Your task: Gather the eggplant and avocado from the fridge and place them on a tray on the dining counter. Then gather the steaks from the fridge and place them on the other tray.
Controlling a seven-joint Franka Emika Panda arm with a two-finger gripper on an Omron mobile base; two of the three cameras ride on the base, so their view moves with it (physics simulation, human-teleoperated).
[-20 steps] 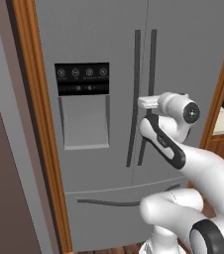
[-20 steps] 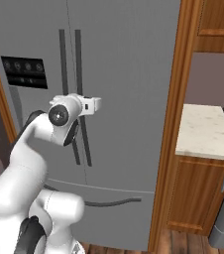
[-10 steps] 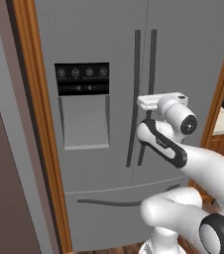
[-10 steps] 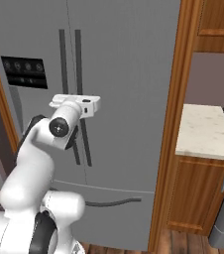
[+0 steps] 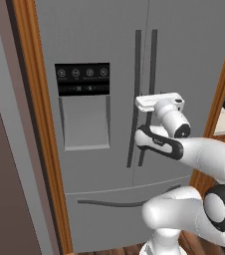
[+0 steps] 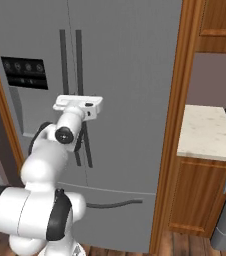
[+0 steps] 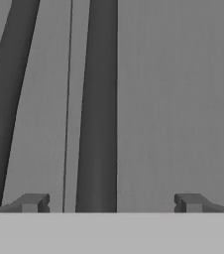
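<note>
since a second ago the arm's hand has dropped slightly and swung toward the fridge (image 5: 109,45), so the gripper (image 7: 109,203) now faces the right door handle (image 7: 98,99), toward 12 o'clock.

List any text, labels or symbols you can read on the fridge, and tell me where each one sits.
No words or numbers can be read.
Dispenser panel on the left door of the fridge: a row of four small round icons, with a faint line of marks below it, all too small and blurred to read.
Doors and handles: no brand or label visible.
</note>
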